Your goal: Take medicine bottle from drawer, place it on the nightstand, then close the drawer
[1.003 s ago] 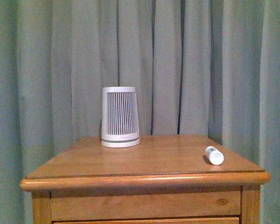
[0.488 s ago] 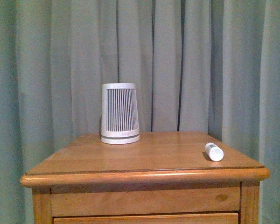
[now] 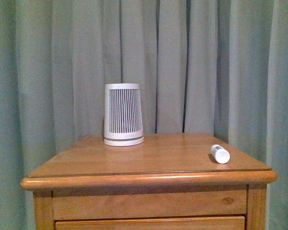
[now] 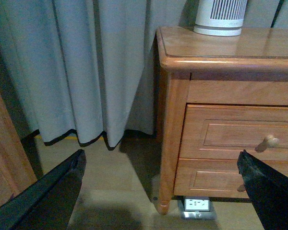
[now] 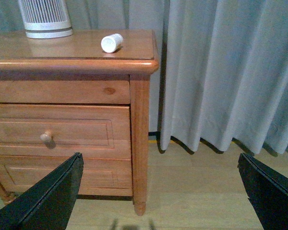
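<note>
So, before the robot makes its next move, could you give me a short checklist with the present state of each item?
1. Medicine bottle out of the drawer, on the nightstand: ok, it lies on its side near the right edge of the top.
2. Bottle clear of the ribbed container: ok, well apart.
3. Upper drawer closed: ok, its front looks flush in both wrist views.
4. Left gripper empty: ok, open, nothing between the fingers.
5. Right gripper empty: ok, open, away from the furniture.
6. Bottle stable against rolling: cannot tell.
</note>
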You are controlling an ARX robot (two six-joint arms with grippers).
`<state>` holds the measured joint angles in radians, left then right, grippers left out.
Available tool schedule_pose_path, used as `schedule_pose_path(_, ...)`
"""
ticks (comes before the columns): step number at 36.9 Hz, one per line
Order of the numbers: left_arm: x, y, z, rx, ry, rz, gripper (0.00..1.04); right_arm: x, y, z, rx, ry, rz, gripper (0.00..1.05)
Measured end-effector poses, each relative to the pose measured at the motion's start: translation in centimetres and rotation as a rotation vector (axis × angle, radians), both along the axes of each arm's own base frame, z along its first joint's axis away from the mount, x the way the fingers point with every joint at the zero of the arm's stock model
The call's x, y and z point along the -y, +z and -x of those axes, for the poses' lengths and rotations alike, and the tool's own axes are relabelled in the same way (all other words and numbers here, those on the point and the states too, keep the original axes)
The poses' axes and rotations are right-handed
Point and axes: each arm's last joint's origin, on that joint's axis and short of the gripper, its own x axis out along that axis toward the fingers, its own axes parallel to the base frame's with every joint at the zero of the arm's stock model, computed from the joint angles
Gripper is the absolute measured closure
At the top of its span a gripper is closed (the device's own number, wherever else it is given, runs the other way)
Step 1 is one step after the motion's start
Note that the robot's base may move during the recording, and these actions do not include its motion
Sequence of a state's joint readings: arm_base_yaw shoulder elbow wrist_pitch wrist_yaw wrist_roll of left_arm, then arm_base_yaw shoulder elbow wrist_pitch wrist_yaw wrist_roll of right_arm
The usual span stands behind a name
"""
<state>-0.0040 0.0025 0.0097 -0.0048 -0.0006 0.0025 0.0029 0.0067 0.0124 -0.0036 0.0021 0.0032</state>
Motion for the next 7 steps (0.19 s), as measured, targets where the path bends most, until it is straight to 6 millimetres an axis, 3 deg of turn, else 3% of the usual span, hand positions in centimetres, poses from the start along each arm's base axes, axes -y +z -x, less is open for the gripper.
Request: schedule_pose_path(7, 0.00, 0.00, 0.00, 0.000, 0.000, 0.000, 0.07, 0.00, 0.00, 0.00, 0.000, 0.000, 0.000, 0.07)
